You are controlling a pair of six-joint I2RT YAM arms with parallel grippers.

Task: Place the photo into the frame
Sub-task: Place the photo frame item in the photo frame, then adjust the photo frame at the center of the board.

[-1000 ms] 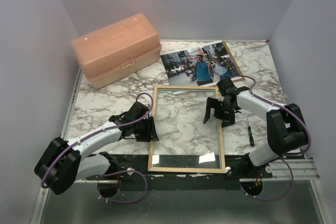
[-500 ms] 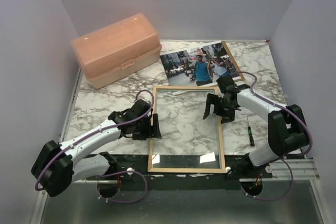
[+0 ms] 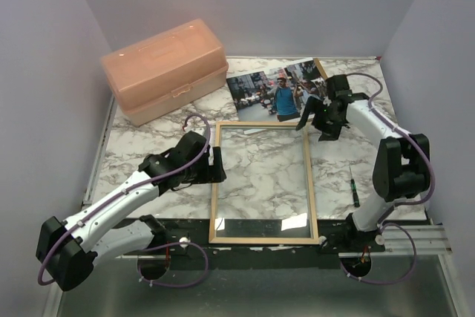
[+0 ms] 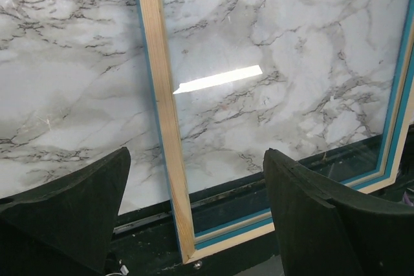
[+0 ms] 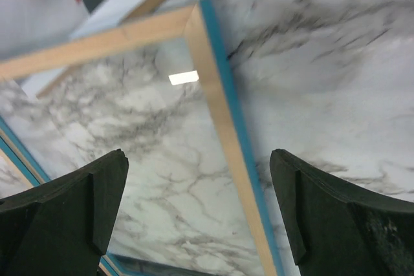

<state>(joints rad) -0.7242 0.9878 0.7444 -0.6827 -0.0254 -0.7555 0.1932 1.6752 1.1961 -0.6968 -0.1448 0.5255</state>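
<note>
The thin-railed rectangular wooden frame point(image 3: 214, 209) is seen lying flat, natural wood face up, blue edging showing. The rectangular colour street photo point(image 3: 278, 94) is laid face up just beyond its far rail.

Frame point(image 3: 311, 183) lies flat mid-counter point(image 3: 126, 142); photo point(image 3: 278, 94) just beyond at twelve o'clock, box point(image 3: 165, 68) at eleven, screwdriver point(image 3: 354, 187) at three.

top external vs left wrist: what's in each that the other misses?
Top external only: the photo, face up beyond the frame; the peach box; the small screwdriver; the right gripper, open, near the frame's far right corner. Left wrist only: the blue edging along the frame's rails. Both: the frame lying wood side up on the marble table, and the left gripper, open at its left rail.
</note>
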